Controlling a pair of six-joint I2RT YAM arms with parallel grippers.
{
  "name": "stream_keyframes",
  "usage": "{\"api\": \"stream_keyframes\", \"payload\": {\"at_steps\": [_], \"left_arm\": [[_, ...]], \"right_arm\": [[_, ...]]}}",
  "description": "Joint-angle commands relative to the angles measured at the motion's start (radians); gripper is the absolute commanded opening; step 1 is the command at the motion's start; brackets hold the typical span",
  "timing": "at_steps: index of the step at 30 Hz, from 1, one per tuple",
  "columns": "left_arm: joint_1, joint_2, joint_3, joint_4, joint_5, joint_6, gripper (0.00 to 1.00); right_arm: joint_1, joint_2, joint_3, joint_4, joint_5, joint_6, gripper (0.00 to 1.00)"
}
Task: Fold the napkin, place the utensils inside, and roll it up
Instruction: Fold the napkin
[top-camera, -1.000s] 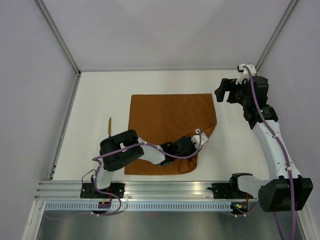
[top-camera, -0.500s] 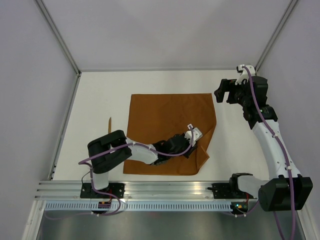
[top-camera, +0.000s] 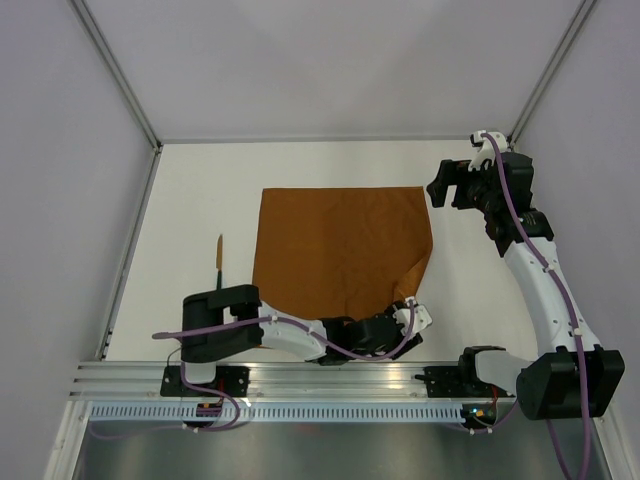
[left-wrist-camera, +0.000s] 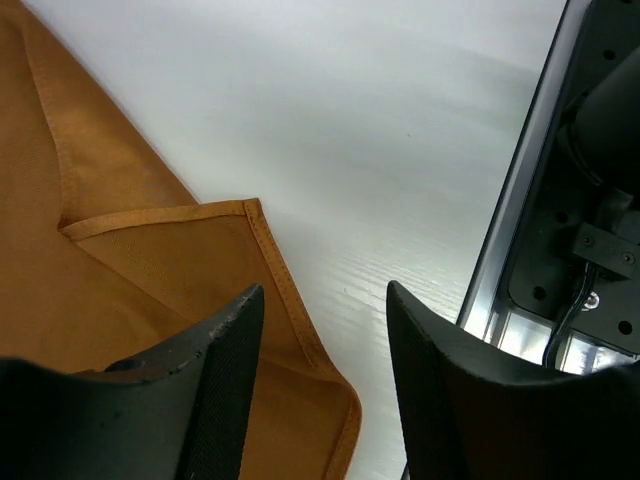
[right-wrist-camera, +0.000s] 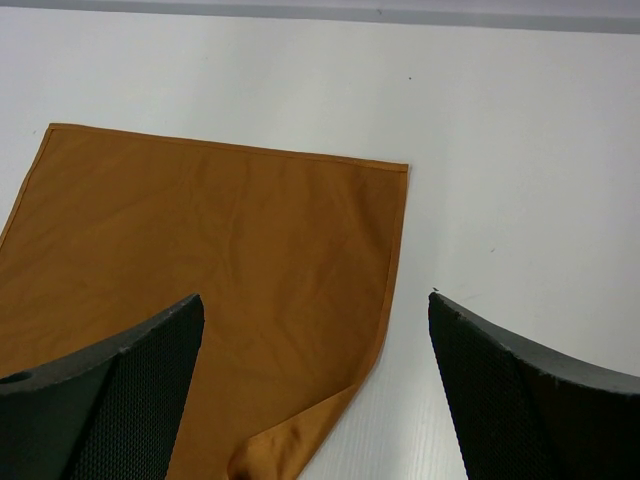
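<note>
Little of the task is done: the napkin (top-camera: 335, 250) lies spread on the table (top-camera: 200, 190) with only its near right corner turned over, nothing laid inside it and no roll begun. The left gripper (left-wrist-camera: 320, 340) hangs over that corner, jaws apart and holding nothing, while the right gripper (right-wrist-camera: 312, 310) hovers wide open off the far right corner. One thin dark utensil (top-camera: 220, 252) lies just off the cloth's left edge.

tabletop (top-camera: 200, 190): white, matte, centre | walls (top-camera: 330, 60): plain pale grey-lilac, at 9, 12 and 3 o'clock | frame posts (top-camera: 114, 70): grey metal, corners at 10 and 2 o'clock | rail (top-camera: 300, 380): slotted aluminium, 6 o'clock | light: even, soft
</note>
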Motion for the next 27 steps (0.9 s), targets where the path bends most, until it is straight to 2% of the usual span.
{"api": "stream_keyframes", "payload": {"at_steps": [1,9,15,27], "left_arm": [[-0.029,-0.015,0.046,-0.014,-0.137,0.08,0.59],[-0.083,0.066,0.119,-0.082,-0.313,0.146,0.56],[-0.096,0.08,0.122,-0.094,-0.281,0.194,0.54],[-0.114,0.129,0.147,-0.115,-0.313,0.252,0.53]], "right_arm": [[0.002,0.005,0.004,-0.007,0.005,-0.001,0.98],[0.002,0.002,0.004,-0.007,0.006,-0.003,0.98],[0.002,0.002,0.001,-0.007,0.003,-0.001,0.98],[0.002,-0.004,0.0,-0.008,0.002,-0.001,0.98]]}}
